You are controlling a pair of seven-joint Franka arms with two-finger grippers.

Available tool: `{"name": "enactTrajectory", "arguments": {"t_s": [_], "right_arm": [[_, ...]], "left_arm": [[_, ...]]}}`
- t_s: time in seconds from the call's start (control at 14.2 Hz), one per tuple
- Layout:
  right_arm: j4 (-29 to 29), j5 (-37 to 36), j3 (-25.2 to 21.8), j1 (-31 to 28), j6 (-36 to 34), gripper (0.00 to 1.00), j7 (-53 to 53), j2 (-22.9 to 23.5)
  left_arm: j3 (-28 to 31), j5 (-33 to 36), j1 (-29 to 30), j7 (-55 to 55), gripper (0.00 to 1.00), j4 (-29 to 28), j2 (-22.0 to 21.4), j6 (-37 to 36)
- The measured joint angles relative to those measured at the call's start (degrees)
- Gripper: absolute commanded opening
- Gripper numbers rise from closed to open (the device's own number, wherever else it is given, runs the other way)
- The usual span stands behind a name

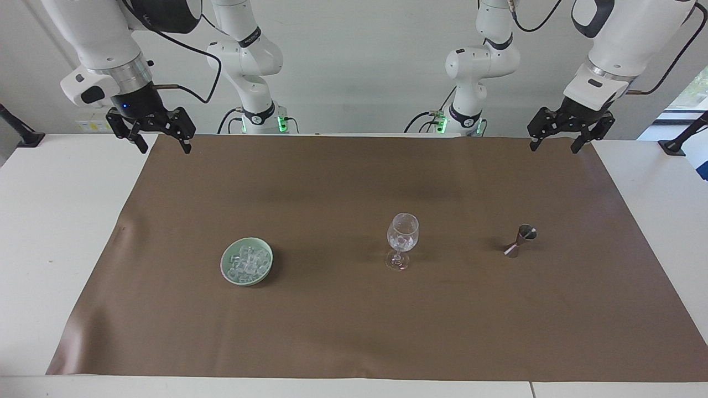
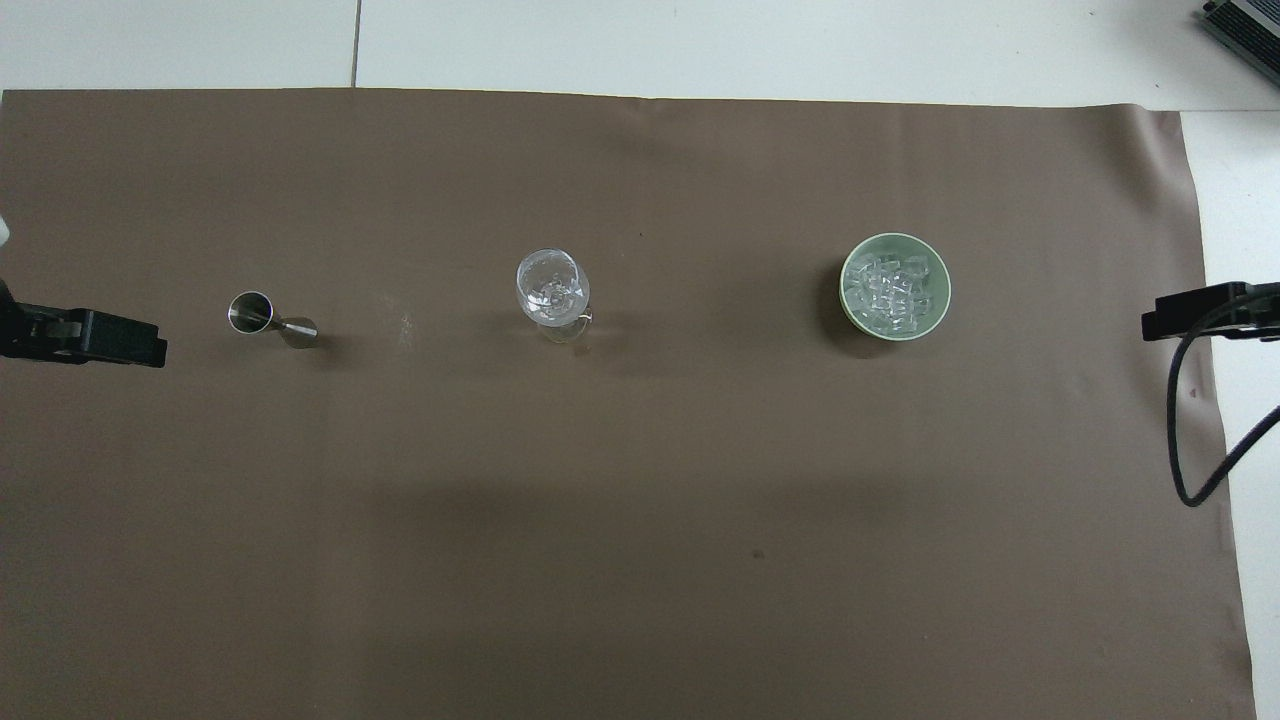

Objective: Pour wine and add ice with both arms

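Ice [image 1: 247,260] [image 2: 893,287] fills a pale green bowl [image 1: 225,268] [image 2: 846,300] on the brown mat, toward the right arm's end. A clear stemmed glass [image 1: 402,235] [image 2: 552,285] stands upright mid-mat with glassy pieces in it. A small metal jigger [image 1: 520,240] [image 2: 270,318] stands toward the left arm's end. My right gripper [image 1: 162,145] [image 2: 1180,315] hangs open and empty, high over the mat's right side. My left gripper [image 1: 553,148] [image 2: 120,340] hangs open and empty over the mat's left side. Wine is out of view.
The brown mat [image 1: 354,331] covers most of the white table [image 1: 55,221]. A black cable [image 2: 1195,440] loops down from the right arm over the mat's edge. Both arm bases [image 1: 260,119] stand at the table's robot end.
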Motion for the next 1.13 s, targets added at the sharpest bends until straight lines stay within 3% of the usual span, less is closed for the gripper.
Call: {"name": "enactTrajectory", "arguments": {"t_s": [0.35,1.13], "right_arm": [[2.5,0.0,-2.1,0.0,-3.9,1.0,-0.3,-0.9],[2.7,0.0,-2.1,0.7,-6.4,1.0,-0.3,-1.0]], "left_arm": [[0.0,0.0,0.0,0.0,1.0,0.0,-0.1,0.0],[0.1,0.0,0.0,0.0,1.0,0.1,-0.7,-0.2]]}}
